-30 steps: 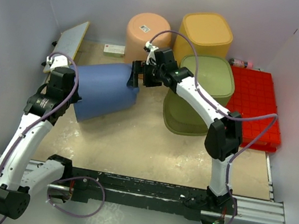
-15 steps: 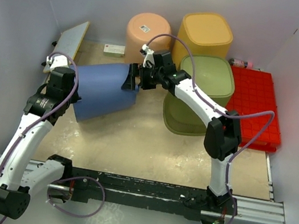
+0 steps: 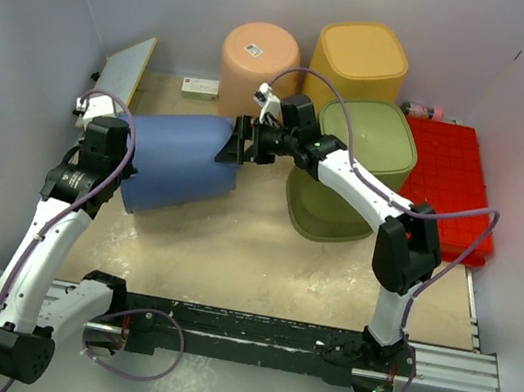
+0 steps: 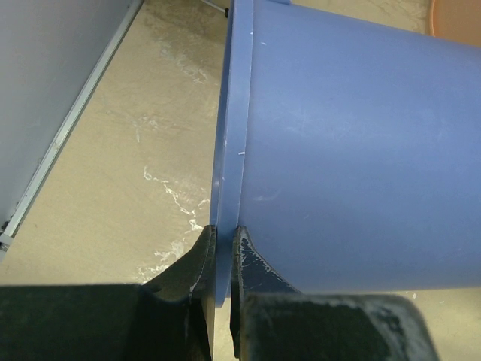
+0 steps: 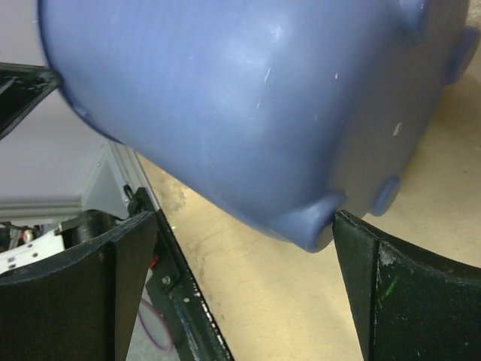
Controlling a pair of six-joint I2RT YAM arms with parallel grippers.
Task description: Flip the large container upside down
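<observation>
The large container (image 3: 181, 164) is a blue tub lying on its side on the tan floor, its rim to the left and its base to the right. My left gripper (image 3: 119, 153) is shut on the thin rim; the left wrist view shows the rim (image 4: 229, 135) pinched at my left gripper (image 4: 223, 229). My right gripper (image 3: 236, 144) stands open at the tub's base. In the right wrist view the tub (image 5: 248, 98) fills the top, and the right gripper (image 5: 240, 226) straddles its lower edge, with the right-hand finger (image 5: 368, 278) against a small foot.
Behind stand a peach tub (image 3: 261, 59) and a yellow tub (image 3: 360, 61), both upside down. A green tub (image 3: 354, 162) sits right of the blue one, under my right arm. A red crate (image 3: 447, 183) lies at far right and a board (image 3: 127, 71) leans at back left.
My right gripper has swung down onto the base of the blue tub, and that arm's elbow has shifted right. The tub and left gripper have moved slightly left.
</observation>
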